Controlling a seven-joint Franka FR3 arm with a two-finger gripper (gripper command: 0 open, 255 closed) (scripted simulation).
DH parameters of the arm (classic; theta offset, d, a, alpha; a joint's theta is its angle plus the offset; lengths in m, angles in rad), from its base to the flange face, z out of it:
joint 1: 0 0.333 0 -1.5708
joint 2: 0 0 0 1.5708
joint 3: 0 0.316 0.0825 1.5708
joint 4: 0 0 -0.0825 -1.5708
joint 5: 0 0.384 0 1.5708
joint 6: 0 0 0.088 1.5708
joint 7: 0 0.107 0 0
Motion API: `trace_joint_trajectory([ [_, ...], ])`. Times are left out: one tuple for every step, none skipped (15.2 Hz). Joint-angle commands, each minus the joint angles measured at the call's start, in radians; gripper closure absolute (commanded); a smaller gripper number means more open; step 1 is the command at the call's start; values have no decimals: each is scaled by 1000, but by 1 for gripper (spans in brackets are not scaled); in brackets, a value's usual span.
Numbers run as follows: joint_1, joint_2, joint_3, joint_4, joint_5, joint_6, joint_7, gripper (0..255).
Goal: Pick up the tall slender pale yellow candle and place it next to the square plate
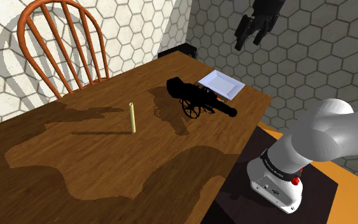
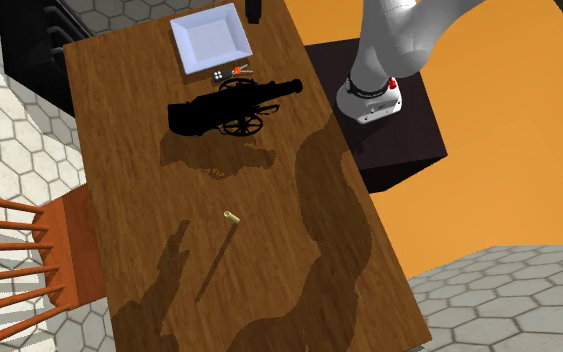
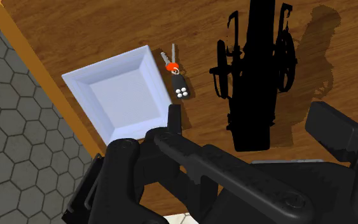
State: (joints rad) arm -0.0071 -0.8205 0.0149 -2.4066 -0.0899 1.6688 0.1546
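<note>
The pale yellow candle [image 1: 132,119] stands upright near the middle of the wooden table [image 1: 75,172], alone and untouched. From above it shows as a small stub [image 2: 231,216] casting a long shadow. The white square plate [image 1: 222,84] [image 2: 210,37] lies at the table's far end in the shoulder view. My black gripper [image 1: 248,42] hangs high in the air above that end, open and holding nothing, far from the candle. The wrist view looks down on the plate [image 3: 117,95] from well above.
A black toy cannon [image 1: 199,102] [image 2: 231,108] [image 3: 257,76] sits between candle and plate. A key with a dark fob [image 3: 177,79] [image 2: 231,72] lies beside the plate. An orange wooden chair [image 1: 60,44] stands behind the table. The dark stand [image 2: 399,130] adjoins the table's edge.
</note>
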Motion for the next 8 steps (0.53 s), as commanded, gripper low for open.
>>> trace_joint_trajectory([
  [0,0,0,0,0,0,0,0],
  [7,12,18,-6,15,13,24,0],
  [13,26,37,-11,30,26,48,0],
  [20,41,55,-14,44,39,71,0],
  [27,57,73,-17,58,53,95,0],
  [33,74,91,-18,72,67,118,0],
  [40,92,110,-18,86,82,141,0],
  [46,112,128,-17,99,96,164,0],
])
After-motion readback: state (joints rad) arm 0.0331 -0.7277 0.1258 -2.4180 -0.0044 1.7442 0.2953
